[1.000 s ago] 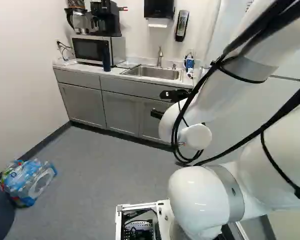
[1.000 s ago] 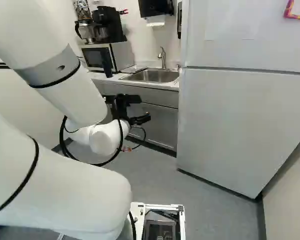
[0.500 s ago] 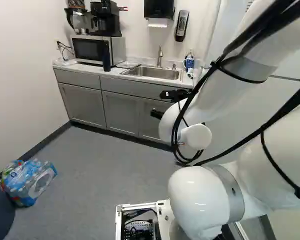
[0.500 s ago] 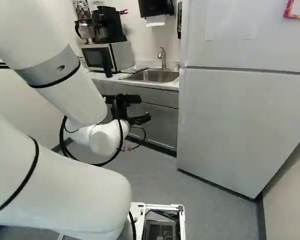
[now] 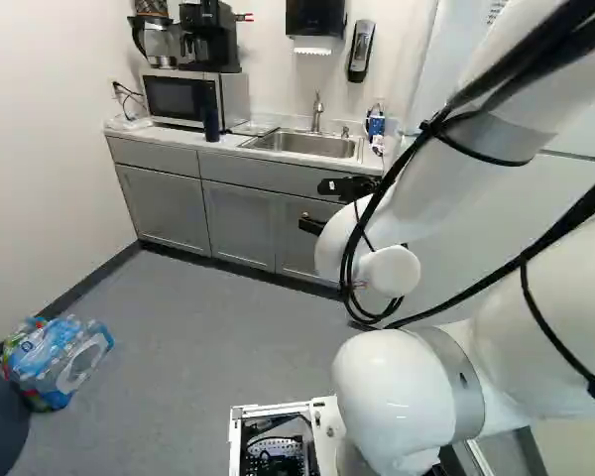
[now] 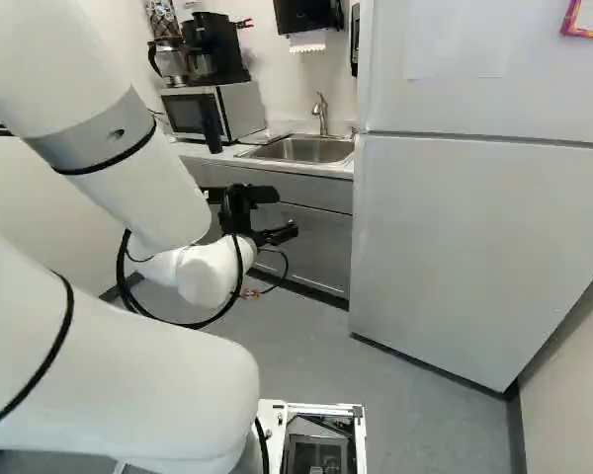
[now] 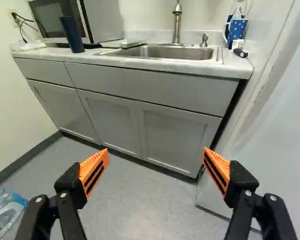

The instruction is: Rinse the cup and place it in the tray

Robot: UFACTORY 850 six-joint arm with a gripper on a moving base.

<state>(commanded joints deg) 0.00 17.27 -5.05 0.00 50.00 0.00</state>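
Jaws, spread wide and empty, face grey cabinets (image 7: 177, 135) below the sink (image 7: 172, 53).

I find grey cabinets (image 5: 240, 220) under a pale countertop (image 7: 50, 53), with a microwave (image 5: 169, 97) on it bearing a coffee maker (image 5: 208, 35). A dark dispenser (image 5: 314, 17) is wall-mounted. I record a white refrigerator (image 6: 474, 237), white wall (image 5: 40, 149), dark baseboard (image 5: 91, 286) and grey floor (image 5: 198, 327).
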